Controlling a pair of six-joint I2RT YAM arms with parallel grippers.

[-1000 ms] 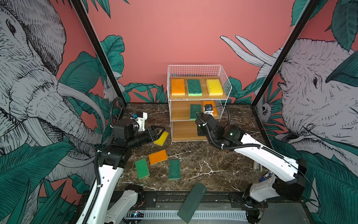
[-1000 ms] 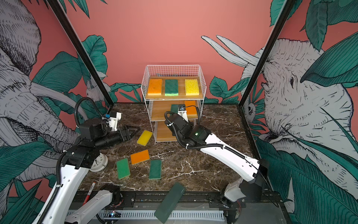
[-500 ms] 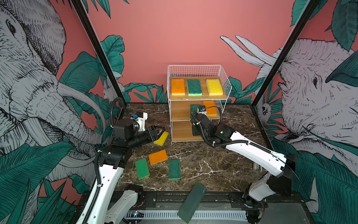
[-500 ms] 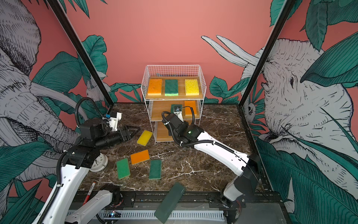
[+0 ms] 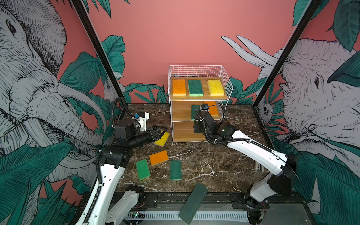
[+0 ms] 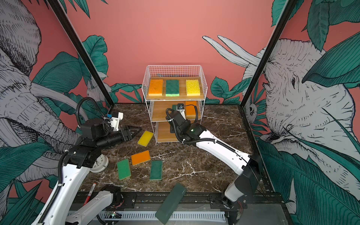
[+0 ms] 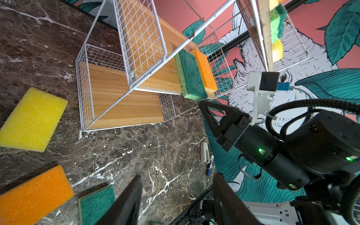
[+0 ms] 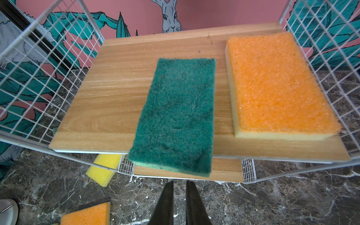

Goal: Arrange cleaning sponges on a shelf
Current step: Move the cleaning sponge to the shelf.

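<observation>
Left to right: your left arm's fingers [image 6: 136,130] haven't budged, parted and empty beside the yellow sponge [image 6: 145,138] on the surface. Over 1 s the right arm edged slightly toward the shelf [image 5: 226,85]; its fingers [image 8: 178,196] are nearly closed, gripping nothing. So the green sponge [image 8: 177,115] is delivered (middle board, next to the orange one [image 8: 276,85]). Only the wrist views show it overhanging the front edge; top views hide that.
</observation>
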